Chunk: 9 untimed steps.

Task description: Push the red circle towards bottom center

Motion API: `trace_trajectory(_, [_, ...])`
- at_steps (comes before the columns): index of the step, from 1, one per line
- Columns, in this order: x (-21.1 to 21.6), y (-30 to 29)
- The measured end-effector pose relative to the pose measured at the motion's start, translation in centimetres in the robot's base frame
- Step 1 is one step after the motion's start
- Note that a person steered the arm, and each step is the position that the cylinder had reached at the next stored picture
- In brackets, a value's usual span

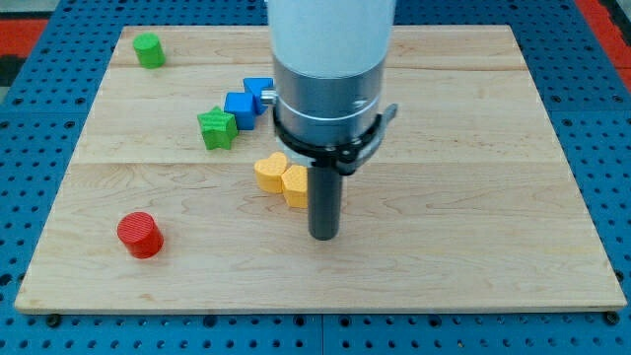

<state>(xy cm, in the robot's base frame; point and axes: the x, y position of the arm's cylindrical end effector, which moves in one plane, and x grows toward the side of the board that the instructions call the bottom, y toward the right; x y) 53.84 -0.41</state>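
The red circle [140, 235] is a short red cylinder lying at the view's lower left on the wooden board [473, 197]. My tip [324, 237] rests on the board near the centre, well to the right of the red circle and about level with it. The tip stands just right of and below two yellow blocks, a heart shape [269, 172] and another yellow block [295, 185], which the rod partly hides.
A green star block [217, 128] and two blue blocks [241, 106] [259, 92] lie above the yellow ones. A green cylinder [149, 49] sits at the view's top left. A blue pegboard [39, 118] surrounds the board.
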Motion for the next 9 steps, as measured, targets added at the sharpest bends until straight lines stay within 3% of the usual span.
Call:
trace_trajectory(4, [-0.6, -10.6])
trace_trajectory(5, [-3.6, -20.4])
trace_trajectory(6, [-3.3, -25.5])
trace_trajectory(7, [-0.4, -25.6])
trace_trajectory(8, [-0.4, -24.2])
trace_trajectory(9, [-0.1, -18.5])
